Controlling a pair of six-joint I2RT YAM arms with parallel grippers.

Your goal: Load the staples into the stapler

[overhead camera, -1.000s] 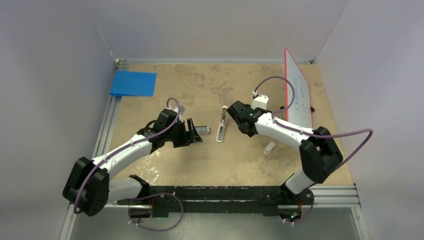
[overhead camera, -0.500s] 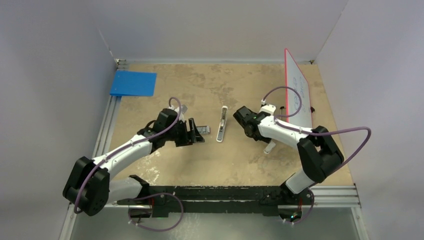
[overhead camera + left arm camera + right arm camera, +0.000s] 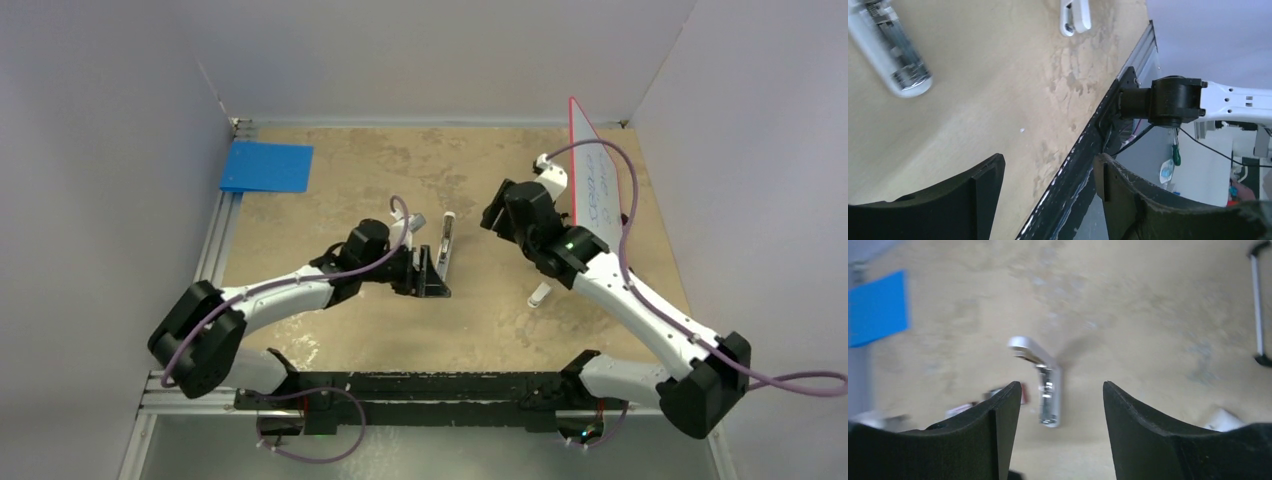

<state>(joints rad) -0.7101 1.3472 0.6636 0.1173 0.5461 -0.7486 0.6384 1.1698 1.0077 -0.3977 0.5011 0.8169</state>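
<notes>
Top external: left gripper (image 3: 430,280) has swung right and now sits just beside the stapler (image 3: 445,240), jaws wide with nothing between them. The staples no longer show; possibly hidden beneath it, cannot tell. Right gripper (image 3: 497,215), spread and empty, has pulled back rearward. Loading looks near, unconfirmed.

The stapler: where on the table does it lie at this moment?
In the top view the stapler lies near the middle of the table, close beside the left gripper on its far side. A shorter white piece lies apart, to its right.
</notes>
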